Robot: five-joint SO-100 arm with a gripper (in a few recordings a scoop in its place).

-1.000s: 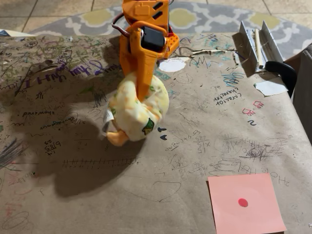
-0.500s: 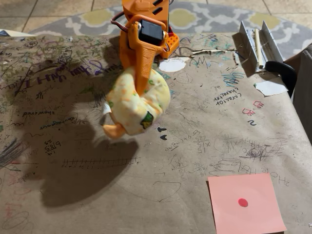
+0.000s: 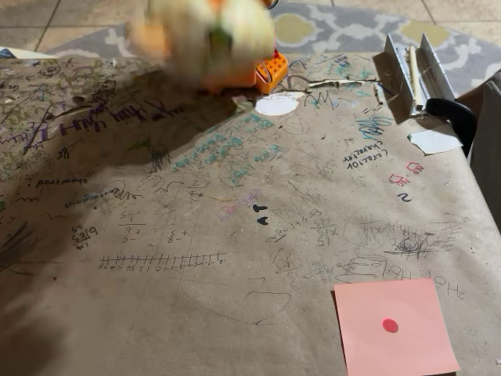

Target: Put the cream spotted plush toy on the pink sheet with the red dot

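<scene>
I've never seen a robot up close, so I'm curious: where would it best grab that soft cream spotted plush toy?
Probably across the cream spotted plush toy at its rounded middle, coming from above: it looks soft and bulgy, so jaws could sink in. It is motion-blurred, up above the scribbled brown paper table, so finer parts cannot be told.

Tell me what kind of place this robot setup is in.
Probably a home or casual hobby space, not a lab. The table is covered in brown paper full of handwritten doodles and sums, and behind it are floor tiles and a patterned grey and yellow rug.
</scene>
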